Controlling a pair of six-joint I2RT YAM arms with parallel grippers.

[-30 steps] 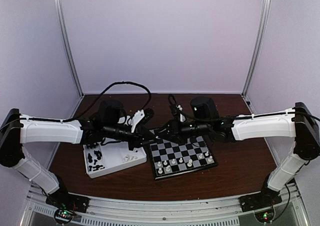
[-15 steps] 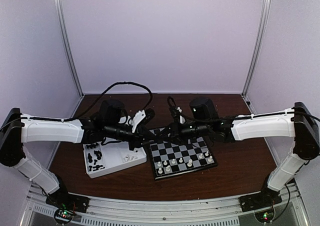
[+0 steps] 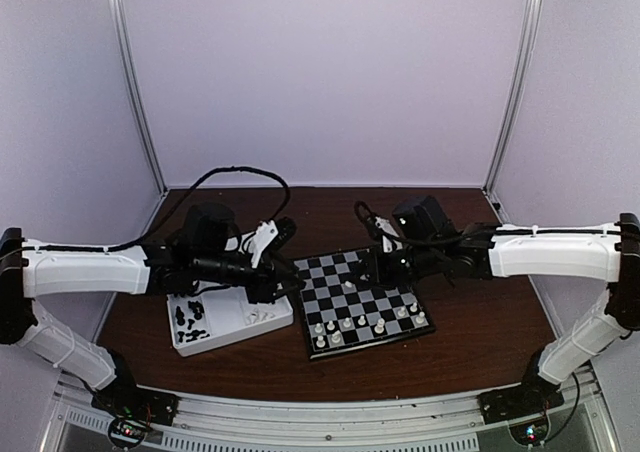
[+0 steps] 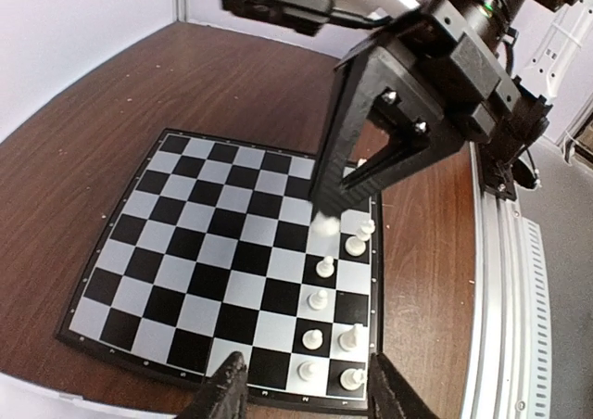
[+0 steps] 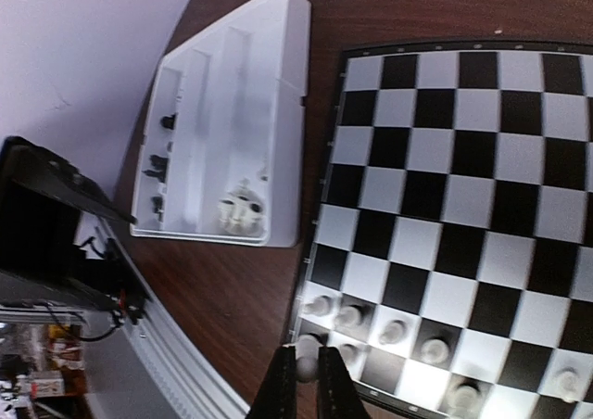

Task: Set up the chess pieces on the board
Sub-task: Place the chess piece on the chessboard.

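The right tool [image 5: 303, 354] is closed on a single white piece [image 4: 324, 222], which is pinched at the very tips of its fingers. The piece hangs low over the board [image 4: 213, 243], beside the two rows of white pieces [image 4: 318, 298] standing along one edge. Whether its base touches the square below cannot be told.

The left tool [image 4: 304, 391] has its fingers parted with nothing between them. It sits at the board's rim on the tray side, well apart from the held piece.

The white tray [image 5: 292, 95] lies on the table [image 4: 139, 95] just beside the board. It holds a few black pieces [image 5: 157, 164] in one compartment and a small cream cluster [image 5: 243, 210] in another.
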